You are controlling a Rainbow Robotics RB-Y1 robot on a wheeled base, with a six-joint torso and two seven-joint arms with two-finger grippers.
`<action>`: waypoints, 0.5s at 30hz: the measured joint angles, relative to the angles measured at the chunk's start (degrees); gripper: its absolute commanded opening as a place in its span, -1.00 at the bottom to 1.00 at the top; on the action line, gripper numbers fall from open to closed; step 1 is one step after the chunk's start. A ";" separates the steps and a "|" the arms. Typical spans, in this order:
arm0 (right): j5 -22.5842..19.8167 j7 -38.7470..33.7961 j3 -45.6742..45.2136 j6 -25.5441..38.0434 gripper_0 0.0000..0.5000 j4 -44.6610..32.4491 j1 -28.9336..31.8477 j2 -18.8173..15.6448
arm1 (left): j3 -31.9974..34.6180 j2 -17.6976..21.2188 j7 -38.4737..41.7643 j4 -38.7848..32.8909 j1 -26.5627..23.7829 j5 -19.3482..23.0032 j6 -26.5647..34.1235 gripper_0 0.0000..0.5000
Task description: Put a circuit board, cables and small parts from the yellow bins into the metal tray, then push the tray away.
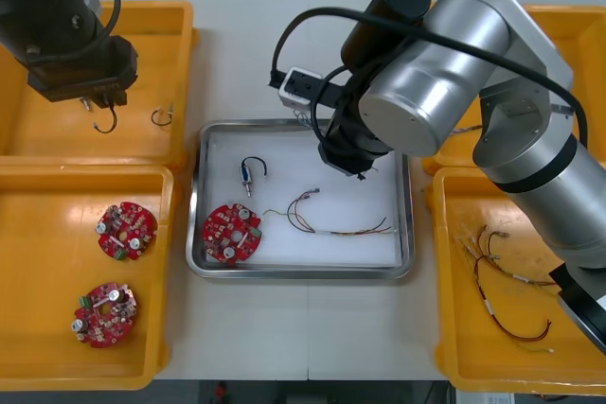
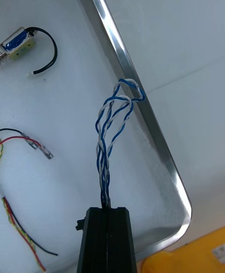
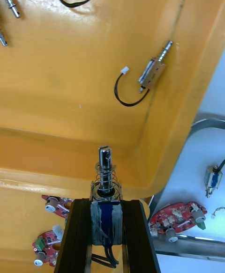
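The metal tray (image 1: 197, 234), white inside, holds a red circuit board (image 1: 231, 232), a small metal part (image 1: 248, 173) with a black cable, and a red and yellow cable (image 1: 336, 224). Over the tray's far right part, my right gripper (image 2: 108, 210) is shut on a twisted blue and white cable (image 2: 111, 132). The cable's looped end hangs over the tray rim (image 2: 154, 128). My left gripper (image 3: 107, 207) hangs above the far left yellow bin (image 1: 180, 35), shut on a small metal part (image 3: 106, 193) with a spring and black leads.
The near left bin (image 1: 161, 262) holds two circuit boards (image 1: 126, 230). Several red and yellow cables (image 1: 502, 281) lie in the near right bin. More small metal parts (image 3: 152, 74) rest in the far left bin. My right arm's big elbow (image 1: 445, 73) looms over the tray's far right corner.
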 measured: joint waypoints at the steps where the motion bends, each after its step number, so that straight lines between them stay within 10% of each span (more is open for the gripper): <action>1: 0.51 2.48 0.76 -1.08 -1.00 0.52 -0.04 0.10 | 0.00 0.00 0.00 -0.54 0.00 0.19 0.15 -0.99; 15: 6.11 17.66 10.00 -9.46 -1.00 6.49 -0.09 0.16 | 0.00 0.00 0.00 -3.58 0.00 2.18 0.59 -1.00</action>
